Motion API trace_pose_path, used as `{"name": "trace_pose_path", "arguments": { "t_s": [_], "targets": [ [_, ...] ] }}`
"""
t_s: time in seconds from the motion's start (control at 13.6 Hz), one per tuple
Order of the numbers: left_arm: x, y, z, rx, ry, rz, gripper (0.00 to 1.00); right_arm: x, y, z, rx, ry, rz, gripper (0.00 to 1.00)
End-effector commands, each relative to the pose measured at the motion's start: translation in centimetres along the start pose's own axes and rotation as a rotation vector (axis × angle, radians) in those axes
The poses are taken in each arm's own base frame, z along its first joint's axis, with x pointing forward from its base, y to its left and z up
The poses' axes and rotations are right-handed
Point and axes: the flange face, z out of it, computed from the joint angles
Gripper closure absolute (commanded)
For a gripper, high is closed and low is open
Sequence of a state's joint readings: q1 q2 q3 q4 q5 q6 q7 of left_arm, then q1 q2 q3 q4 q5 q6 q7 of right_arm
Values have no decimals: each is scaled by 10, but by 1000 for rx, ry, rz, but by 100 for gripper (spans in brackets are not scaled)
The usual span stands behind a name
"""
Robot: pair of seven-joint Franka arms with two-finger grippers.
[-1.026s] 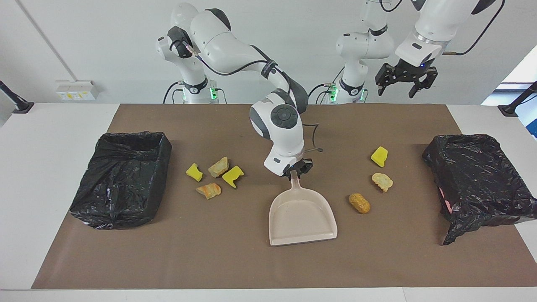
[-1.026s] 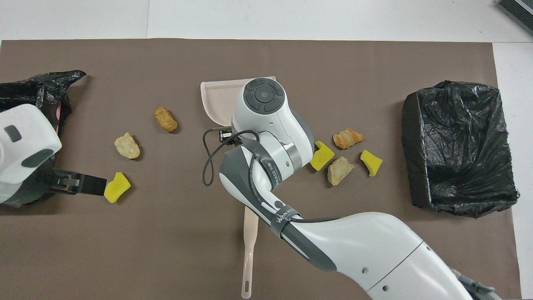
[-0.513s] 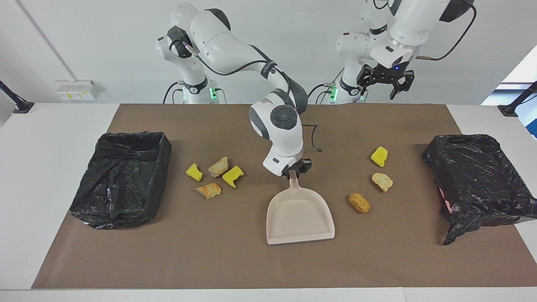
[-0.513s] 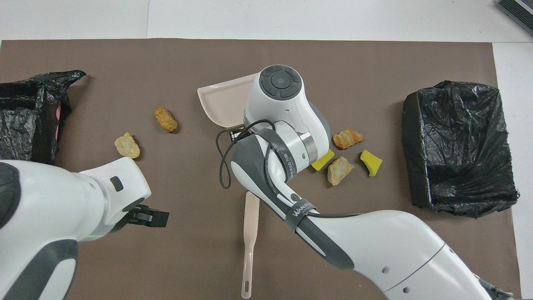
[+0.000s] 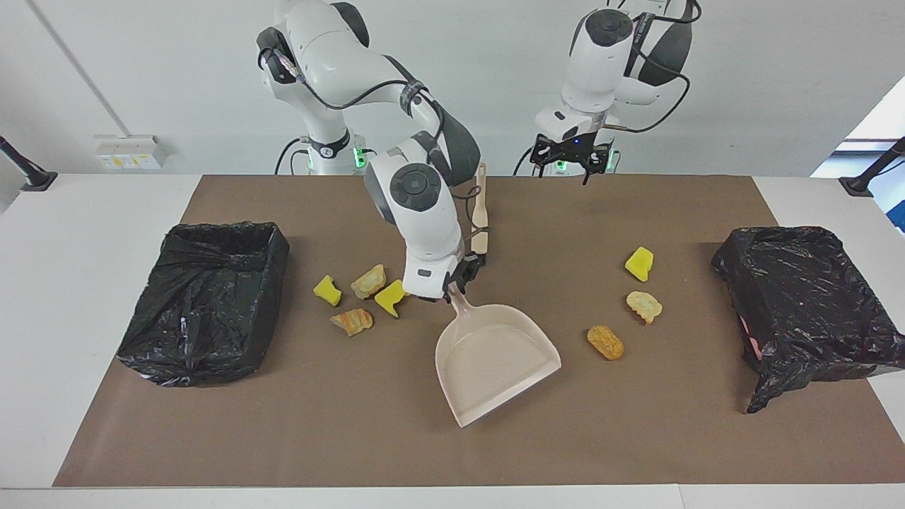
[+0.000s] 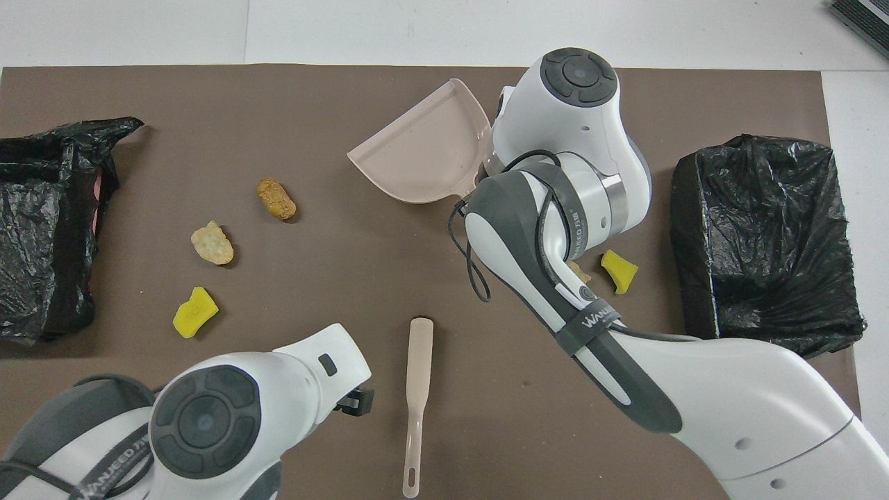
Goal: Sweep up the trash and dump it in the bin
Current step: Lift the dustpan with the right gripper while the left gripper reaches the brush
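- Facing view: a white bench [image 5: 85, 318] carries a brown mat [image 5: 636, 438] with a black-bagged bin at each end, one bin [image 5: 205, 304] at the right arm's end and the other bin [image 5: 806, 304] at the left arm's end.
- The right claw [image 5: 458, 283] is clamped on the handle of a beige dustpan [image 5: 495, 360], which is tilted, its wide mouth turned away from the robots.
- The trash is seven small scraps in two groups.
- Beside the dustpan toward the right arm's end lie four: a yellow sponge chunk [image 5: 327, 290], a tan bread lump [image 5: 369, 281], an orange-streaked lump [image 5: 351, 321] and a second yellow chunk [image 5: 391, 297].
- Toward the left arm's end lie three, well apart from each other: a yellow wedge [image 5: 640, 264], a pale crusty lump [image 5: 644, 305] and a brown oval lump [image 5: 606, 341].
- The left claw [image 5: 569, 157] hangs with fingers apart over the mat's edge closest to the robots, holding nothing.
- A beige brush handle [image 5: 480, 212] lies on the mat near the robots.
- Overhead view: the dustpan [image 6: 424, 160] shows empty.
- The right arm hides most of the group of four; one yellow chunk [image 6: 618, 271] shows fully.
- The other three scraps, yellow [image 6: 195, 312], pale [image 6: 212, 244] and brown [image 6: 276, 198], lie clear on the mat.
- The brush [image 6: 417, 403] lies between the arms.
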State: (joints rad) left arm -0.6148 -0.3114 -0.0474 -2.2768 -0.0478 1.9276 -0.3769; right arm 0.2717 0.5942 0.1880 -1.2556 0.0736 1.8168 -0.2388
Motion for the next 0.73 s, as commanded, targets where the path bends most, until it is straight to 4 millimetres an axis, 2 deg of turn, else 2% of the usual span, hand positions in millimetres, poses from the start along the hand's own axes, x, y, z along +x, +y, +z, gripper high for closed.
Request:
{"name": "trace_pose_path", "arguments": {
  "t_s": [0.0,0.15,0.29,0.37,0.51,0.66],
  "targets": [
    [-14,20,15,-63,-4,-30,0,-6,4,-2,13,-2,-135,100],
    [-16,59,49,-45,-30,-32,0,-11,11,3,19,-22,-195,100],
    [-11,86,89,-42,-25,-65,0,-15,13,8,-5,-63,-262,100],
    [-18,102,102,-40,-25,-59,0,-16,17,8,-25,-73,-309,100],
    [-35,110,119,-25,-38,-42,0,-25,34,13,-54,-125,-417,100],
    [-46,117,123,-17,-47,-53,2,-28,39,13,-68,-141,-469,100]
  ]
}}
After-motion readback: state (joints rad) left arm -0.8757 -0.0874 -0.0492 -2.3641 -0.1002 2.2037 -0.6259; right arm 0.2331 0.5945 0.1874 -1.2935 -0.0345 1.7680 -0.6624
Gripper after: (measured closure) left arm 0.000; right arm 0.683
